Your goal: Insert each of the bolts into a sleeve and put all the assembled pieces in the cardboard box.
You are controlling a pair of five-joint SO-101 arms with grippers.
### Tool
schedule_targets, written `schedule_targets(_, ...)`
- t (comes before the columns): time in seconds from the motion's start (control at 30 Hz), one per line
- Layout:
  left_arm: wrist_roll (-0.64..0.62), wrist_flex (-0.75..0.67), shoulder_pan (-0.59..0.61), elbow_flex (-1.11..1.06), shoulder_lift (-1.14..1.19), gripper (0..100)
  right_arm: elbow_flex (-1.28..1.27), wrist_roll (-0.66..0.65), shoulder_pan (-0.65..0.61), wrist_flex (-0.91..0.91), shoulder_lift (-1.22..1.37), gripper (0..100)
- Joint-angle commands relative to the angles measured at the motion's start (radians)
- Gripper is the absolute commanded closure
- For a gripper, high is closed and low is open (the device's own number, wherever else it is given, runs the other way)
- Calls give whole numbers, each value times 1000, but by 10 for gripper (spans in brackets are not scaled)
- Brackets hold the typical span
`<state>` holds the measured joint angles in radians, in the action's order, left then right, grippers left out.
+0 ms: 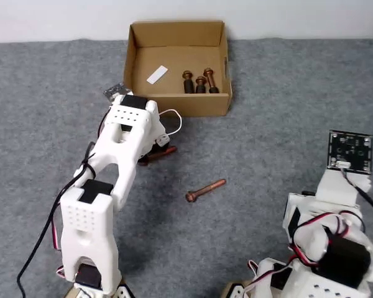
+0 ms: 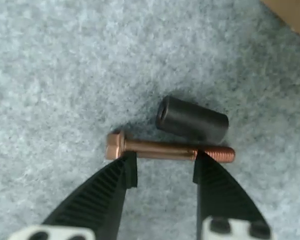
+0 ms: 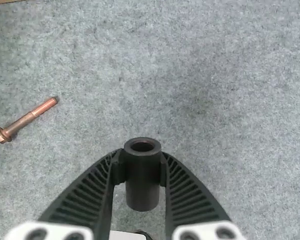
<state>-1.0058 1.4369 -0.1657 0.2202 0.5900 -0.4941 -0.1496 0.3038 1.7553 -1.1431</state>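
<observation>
The left gripper hangs low over the grey carpet with its jaws spread and nothing held. Its fingertips sit against the first bolt, which lies flat with its shaft running from 1 fingertip to the other. A loose sleeve lies on its side, touching or almost touching the far side of that bolt.

Behind them stands the cardboard box, already holding 3 assembled pieces and a white slip.

In the middle of the carpet lies the second bolt, well apart from both arms.

On the right, the right gripper is clamped on the held sleeve, bore facing outward and unblocked.

The main risk is on the left: since the jaws line up along the shaft rather than across it, closing would likely skid the first bolt away or knock the loose sleeve rolling. A second risk is misalignment at insertion, because any tilt between bolt tip and the held sleeve's bore could jam the thread or push the sleeve out of the grip.
</observation>
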Motion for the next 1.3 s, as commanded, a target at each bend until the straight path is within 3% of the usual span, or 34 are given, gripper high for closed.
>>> schedule_targets(0.0,-11,29,-2,31,5,805,6,9,8,2,4,990)
schedule_targets(0.37,17,69,120,41,58,805,6,9,7,2,4,990)
schedule_targets(0.63,23,278,101,147,66,805,-44,9,8,-31,-4,990)
schedule_targets(1.27,25,316,-140,156,-15,805,-49,6,8,-35,-4,990)
